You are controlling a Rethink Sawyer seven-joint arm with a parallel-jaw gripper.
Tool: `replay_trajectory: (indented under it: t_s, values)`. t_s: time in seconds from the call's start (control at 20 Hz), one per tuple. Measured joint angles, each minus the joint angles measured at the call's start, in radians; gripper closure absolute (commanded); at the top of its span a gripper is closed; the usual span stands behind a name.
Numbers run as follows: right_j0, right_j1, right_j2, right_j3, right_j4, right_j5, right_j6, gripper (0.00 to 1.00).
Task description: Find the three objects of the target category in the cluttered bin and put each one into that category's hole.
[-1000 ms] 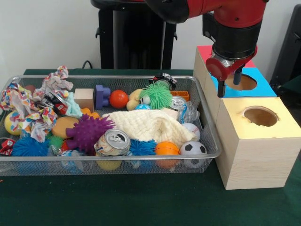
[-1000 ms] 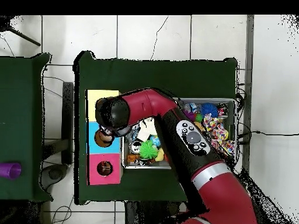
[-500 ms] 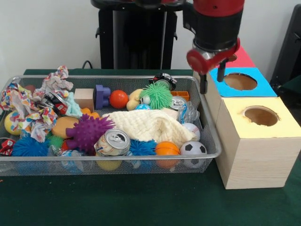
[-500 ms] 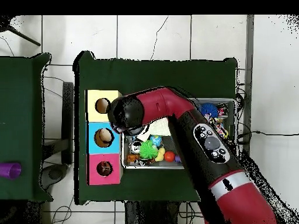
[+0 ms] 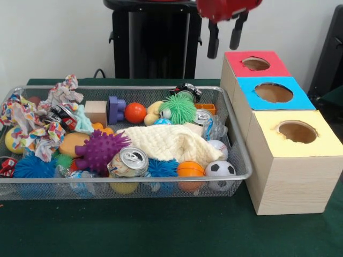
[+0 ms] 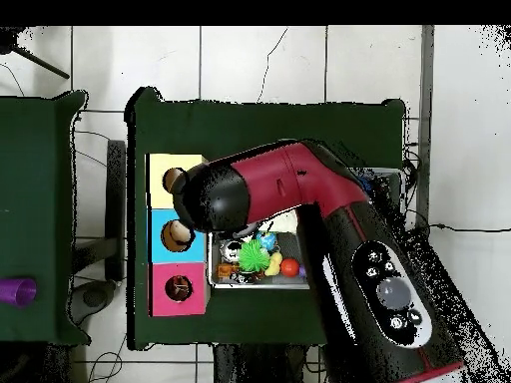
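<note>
My gripper point(image 5: 224, 38) hangs high at the top of the front view, open, with nothing between its fingers. It is above the right side of the wire bin point(image 5: 237, 147), level with the blue box. Three boxes stand in a row right of the bin, each with a round hole: red point(image 5: 256, 63), blue point(image 5: 274, 92) and yellow point(image 5: 296, 131). The bin holds an orange ball point(image 5: 135, 112), a soccer ball point(image 5: 220, 168), a baseball point(image 5: 217, 146), spiky balls in green point(image 5: 178, 108) and purple point(image 5: 102, 149), and a soda can point(image 5: 128, 160). In the overhead view the red arm point(image 6: 299, 190) hides the gripper.
A cream cloth point(image 5: 171, 142) lies in the bin's middle. Crumpled coloured paper point(image 5: 32, 128), a wooden cube point(image 5: 96, 111) and a purple block point(image 5: 115, 108) fill its left and back. The arm covers most of the bin from above. A purple object point(image 6: 17, 291) lies on the side table.
The gripper rose from over the blue hole and moved left in the front view, ending high above the bin's right side. It stayed open and empty.
</note>
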Motion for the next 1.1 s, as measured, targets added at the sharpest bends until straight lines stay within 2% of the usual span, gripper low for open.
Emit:
replay_trajectory:
  t_s: [0.1,0.3,0.75,1.1]
  values:
    - [0.001,-0.016,0.000,-0.002,-0.001,0.006,0.000,0.00]
    - [0.007,0.012,0.000,-0.013,-0.010,0.001,0.000,0.00]
    - [0.012,0.156,0.000,-0.058,-0.101,-0.064,0.000,0.00]
    - [0.012,0.246,0.001,-0.115,-0.151,-0.074,0.000,0.00]
